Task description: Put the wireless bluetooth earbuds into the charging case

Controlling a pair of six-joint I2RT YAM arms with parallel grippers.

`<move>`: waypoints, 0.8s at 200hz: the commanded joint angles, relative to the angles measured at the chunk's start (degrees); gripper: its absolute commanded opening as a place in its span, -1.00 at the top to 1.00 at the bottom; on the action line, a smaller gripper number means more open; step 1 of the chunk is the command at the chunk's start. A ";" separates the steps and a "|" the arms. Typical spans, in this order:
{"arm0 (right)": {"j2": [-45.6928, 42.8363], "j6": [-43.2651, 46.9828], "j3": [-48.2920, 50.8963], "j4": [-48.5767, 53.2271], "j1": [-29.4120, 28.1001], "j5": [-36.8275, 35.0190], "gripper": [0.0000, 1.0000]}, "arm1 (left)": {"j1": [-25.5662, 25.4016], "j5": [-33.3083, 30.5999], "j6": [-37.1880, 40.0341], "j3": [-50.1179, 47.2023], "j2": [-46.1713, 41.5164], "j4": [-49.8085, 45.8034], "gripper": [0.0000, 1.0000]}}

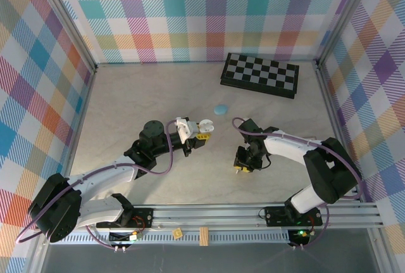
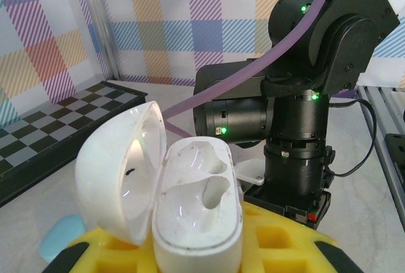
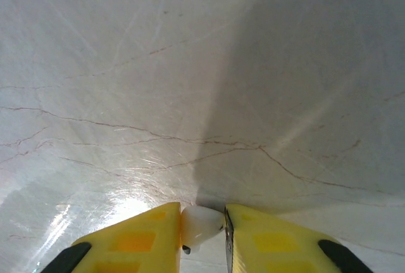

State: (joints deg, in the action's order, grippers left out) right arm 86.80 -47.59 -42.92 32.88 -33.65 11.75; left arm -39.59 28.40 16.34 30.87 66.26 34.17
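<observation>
Presently, the left gripper [image 1: 202, 135] is clamping the open white charging case [image 2: 197, 222] near the table's [image 1: 126, 95] centre. The right gripper [image 1: 242, 168], nearer the front edge, is pinching one white earbud [image 3: 202, 223] close over the surface.

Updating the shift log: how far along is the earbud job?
Done: the charging case is open and held by the left tool. In hand: the right tool pinches what looks like a white earbud low over the table. Left: both wells in the case look empty, so no bud is seated yet.
</observation>
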 commanded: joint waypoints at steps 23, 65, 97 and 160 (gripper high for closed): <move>-0.37 0.68 0.15 -0.67 -0.19 -1.10 0.54 | 0.39 0.88 0.97 1.03 0.80 0.29 0.64; -1.61 1.10 -0.15 -0.45 -0.19 -2.39 0.52 | 0.39 0.84 0.88 1.25 0.78 0.29 0.64; -6.04 1.49 0.46 -2.73 -0.19 -5.48 0.53 | 0.40 0.81 -0.86 1.13 2.51 2.76 0.63; -17.52 6.25 -1.02 -5.53 -0.15 -13.76 0.52 | 0.23 1.66 -1.15 4.27 6.80 2.36 0.64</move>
State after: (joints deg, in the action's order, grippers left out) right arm 73.19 -44.82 -42.85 28.84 -33.71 2.63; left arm -39.59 28.88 15.46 32.12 71.81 35.24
